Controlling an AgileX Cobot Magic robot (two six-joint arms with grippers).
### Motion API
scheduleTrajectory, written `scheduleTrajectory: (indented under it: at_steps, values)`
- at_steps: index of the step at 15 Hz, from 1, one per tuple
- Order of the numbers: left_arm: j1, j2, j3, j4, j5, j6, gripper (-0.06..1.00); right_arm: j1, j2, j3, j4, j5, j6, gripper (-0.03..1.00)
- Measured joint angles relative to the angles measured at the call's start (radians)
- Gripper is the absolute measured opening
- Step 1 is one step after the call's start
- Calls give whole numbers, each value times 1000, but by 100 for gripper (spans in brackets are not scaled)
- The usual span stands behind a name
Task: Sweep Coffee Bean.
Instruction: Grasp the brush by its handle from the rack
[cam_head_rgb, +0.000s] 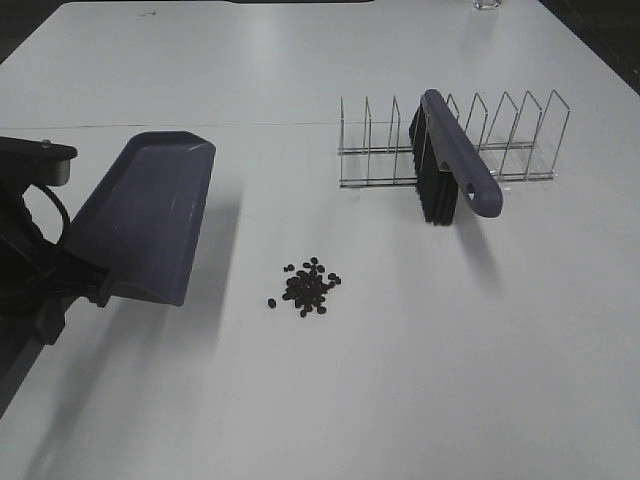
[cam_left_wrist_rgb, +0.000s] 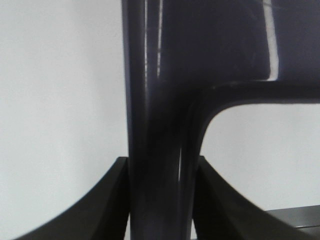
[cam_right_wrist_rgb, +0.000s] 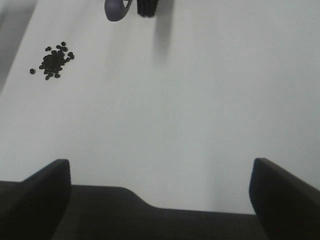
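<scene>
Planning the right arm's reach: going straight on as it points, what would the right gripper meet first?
The open right gripper faces bare table, then likely the brush; the coffee beans lie aside. Depth unclear.

Looking down past the right gripper (cam_right_wrist_rgb: 160, 165) onto a white worktop (cam_right_wrist_rgb: 200, 110). Seen with jaws spread wide, dark fingers (cam_right_wrist_rgb: 40, 192) at opposite sides of the frame, only bare worktop between them. Well ahead and off to one side, a tight heap of small dark coffee beans (cam_right_wrist_rgb: 54, 61), with a lone bean (cam_right_wrist_rgb: 32, 71) just apart from the heap. Farther on, cut off by the frame edge, the rounded purple-grey handle end of a brush (cam_right_wrist_rgb: 116, 9), with a tuft of black bristles (cam_right_wrist_rgb: 147, 7) beside it. Soft grey shadow trailing from the brush toward the jaws. Beans and brush well apart, neither touched by the gripper.
</scene>
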Motion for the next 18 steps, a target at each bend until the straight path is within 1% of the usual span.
scheduleTrajectory:
  at_steps: [1, 2, 3, 4, 5, 7, 10, 11, 13, 14, 16, 18]
  values:
    - [0, 0, 0, 3, 0, 0, 33, 0, 129, -78, 0, 2, 16, 90]
    - [0, 0, 0, 7, 0, 0, 33, -1, 243, -159, 0, 2, 10, 91]
    - [0, 0, 0, 8, 0, 0, 33, -1, 493, -314, 8, 31, -1, 92]
    - [0, 0, 0, 8, 0, 0, 33, -1, 565, -359, 10, 45, -4, 92]
    - [0, 0, 0, 8, 0, 0, 33, -1, 692, -446, 15, 56, -15, 92]
    - [0, 0, 0, 8, 0, 1, 33, -1, 944, -584, 16, 57, -29, 92]
    - [0, 0, 0, 8, 0, 2, 33, -1, 1234, -780, 16, 57, -48, 92]
    - [0, 0, 0, 8, 0, 2, 33, -1, 1280, -813, 16, 57, -49, 92]
    - [0, 0, 0, 8, 0, 2, 33, -1, 1420, -927, 22, 56, -58, 92]
    - [0, 0, 0, 8, 0, 2, 33, -1, 1524, -1043, 49, 56, -79, 92]
    - [0, 0, 0, 7, 7, 2, 33, 0, 1609, -1133, 79, 56, -83, 91]
    - [0, 0, 0, 5, 26, 2, 33, 18, 1691, -1212, 75, 56, -83, 90]
